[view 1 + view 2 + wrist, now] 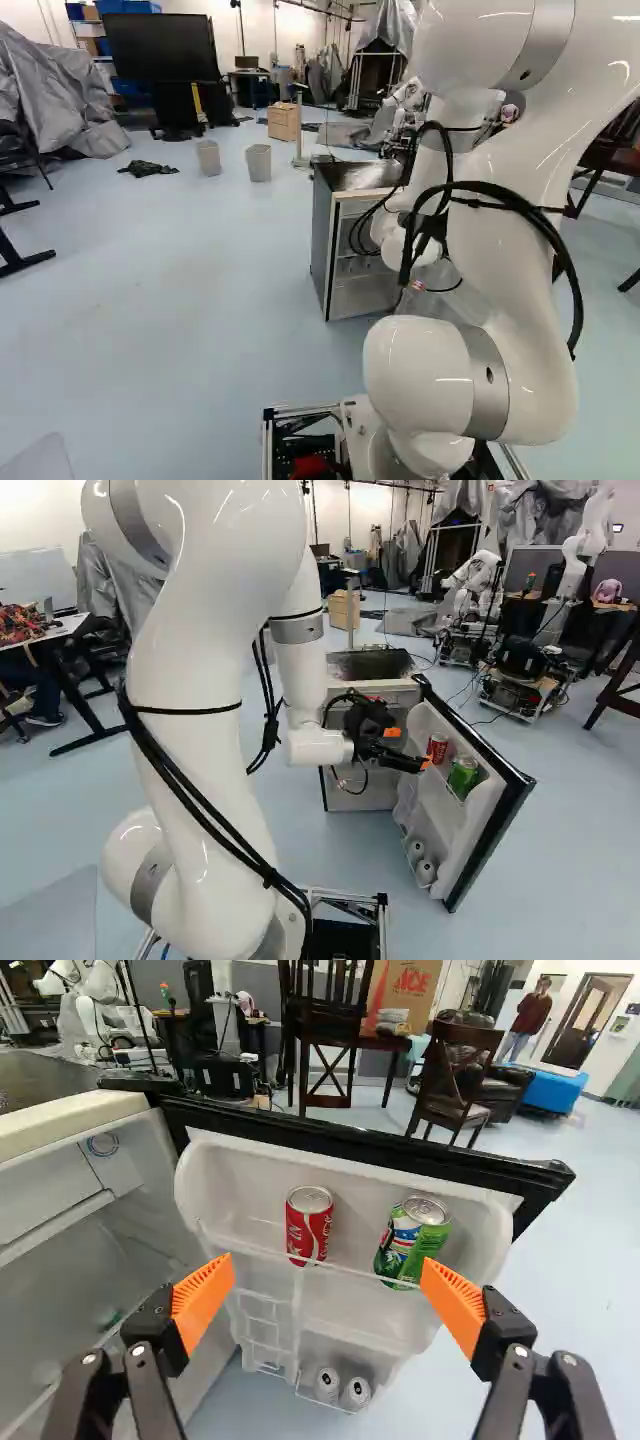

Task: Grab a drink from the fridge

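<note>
In the left base view, rises partly in front of the fridge (322,240). In the right base view, holds the jaws (409,748) near the red can (437,748) in the open door (455,832). In the wrist view, spreads the jaws wide, facing the red can near the shelf's (250,1195) middle and the green can (412,1240) nearer the door's free edge.

The fridge (322,230) stands left of the white arm (515,210), two grey bins (258,165) farther off.
</note>
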You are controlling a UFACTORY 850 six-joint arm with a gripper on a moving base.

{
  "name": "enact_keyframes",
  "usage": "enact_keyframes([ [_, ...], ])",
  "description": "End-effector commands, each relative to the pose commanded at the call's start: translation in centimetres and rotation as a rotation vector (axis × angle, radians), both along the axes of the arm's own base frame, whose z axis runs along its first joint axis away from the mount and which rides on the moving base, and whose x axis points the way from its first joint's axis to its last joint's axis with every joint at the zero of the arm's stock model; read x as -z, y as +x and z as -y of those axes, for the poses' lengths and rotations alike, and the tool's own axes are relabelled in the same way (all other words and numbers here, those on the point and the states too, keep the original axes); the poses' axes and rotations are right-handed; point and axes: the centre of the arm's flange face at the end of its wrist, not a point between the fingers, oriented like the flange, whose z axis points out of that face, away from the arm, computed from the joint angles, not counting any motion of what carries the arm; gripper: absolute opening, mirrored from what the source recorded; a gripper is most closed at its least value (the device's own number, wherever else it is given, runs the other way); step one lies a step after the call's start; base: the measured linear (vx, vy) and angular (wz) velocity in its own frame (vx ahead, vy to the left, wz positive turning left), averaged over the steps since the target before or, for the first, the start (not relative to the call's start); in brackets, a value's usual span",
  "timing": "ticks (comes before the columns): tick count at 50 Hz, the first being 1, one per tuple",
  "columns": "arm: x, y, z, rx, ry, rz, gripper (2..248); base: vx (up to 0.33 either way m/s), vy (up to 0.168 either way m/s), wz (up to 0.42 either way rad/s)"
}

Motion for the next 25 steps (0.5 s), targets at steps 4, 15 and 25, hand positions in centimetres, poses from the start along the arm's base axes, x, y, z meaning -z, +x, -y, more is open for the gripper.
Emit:
enact_keyframes([
  [4, 0.0, 0.3, 0.0, 0.008, 0.000, 0.003, 247, 0.000, 0.000, 0.000],
  [15, 0.2, 1.3, 0.1, 0.032, -0.001, 0.012, 247, 0.000, 0.000, 0.000],
  [25, 0.3, 2.2, 0.2, 0.055, 0.004, 0.018, 247, 0.000, 0.000, 0.000],
])
